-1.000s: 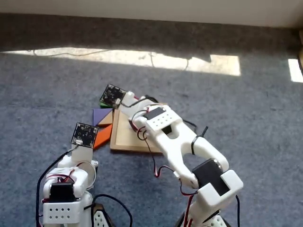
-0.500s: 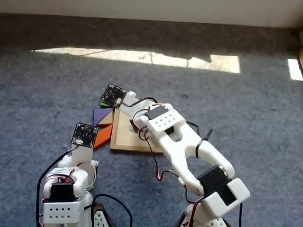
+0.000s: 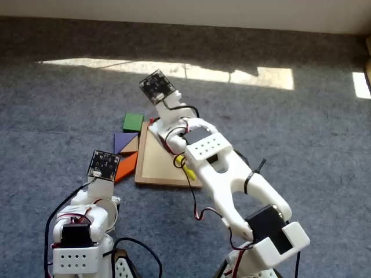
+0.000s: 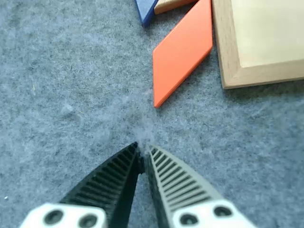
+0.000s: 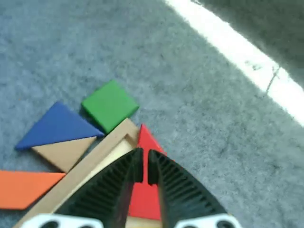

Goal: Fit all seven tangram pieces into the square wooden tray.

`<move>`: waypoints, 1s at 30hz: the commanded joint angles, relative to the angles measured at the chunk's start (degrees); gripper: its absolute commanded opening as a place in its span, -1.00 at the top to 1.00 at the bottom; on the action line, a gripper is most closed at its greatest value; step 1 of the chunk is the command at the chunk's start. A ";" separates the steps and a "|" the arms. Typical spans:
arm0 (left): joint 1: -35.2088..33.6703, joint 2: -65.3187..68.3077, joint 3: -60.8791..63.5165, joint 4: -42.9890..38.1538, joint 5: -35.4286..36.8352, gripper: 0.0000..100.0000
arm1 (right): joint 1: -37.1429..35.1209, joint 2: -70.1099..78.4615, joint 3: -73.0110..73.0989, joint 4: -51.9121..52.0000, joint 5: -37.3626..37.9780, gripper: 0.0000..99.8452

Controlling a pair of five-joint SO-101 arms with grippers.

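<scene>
Right gripper [image 5: 142, 161], nearly closed, hovers directly above the red triangle [image 5: 151, 142].

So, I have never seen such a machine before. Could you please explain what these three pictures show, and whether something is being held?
These are two small robots: a left arm and a right arm, on a grey carpet. One picture looks down from a fixed camera above; the other two come from a camera on each arm's wrist, looking along its end effector. The left end effector hangs over bare carpet, shut, holding nothing. The right end effector, also shut and empty, is above a red triangle at a corner of the square wooden tray. Beside the tray lie a green square, a blue triangle, a tan triangle and an orange parallelogram. These are tangram pieces, meant for the tray.
</scene>
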 commanded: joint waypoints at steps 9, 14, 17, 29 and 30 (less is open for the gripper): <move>-0.31 -1.98 1.10 0.18 -0.35 0.99 | 3.21 12.18 -1.71 -8.22 -3.52 0.95; -0.31 -1.98 1.10 0.18 -0.35 0.99 | 1.54 10.42 -0.66 -4.00 -3.43 0.95; -0.31 -1.98 1.10 0.18 -0.35 0.99 | -0.22 8.66 -0.40 -0.31 -3.43 0.95; -0.31 -1.98 1.10 0.18 -0.35 0.99 | 0.92 5.23 -0.84 4.44 4.48 0.95; -0.31 -1.98 1.10 0.18 -0.35 0.99 | 0.75 3.65 -0.75 5.14 4.31 0.95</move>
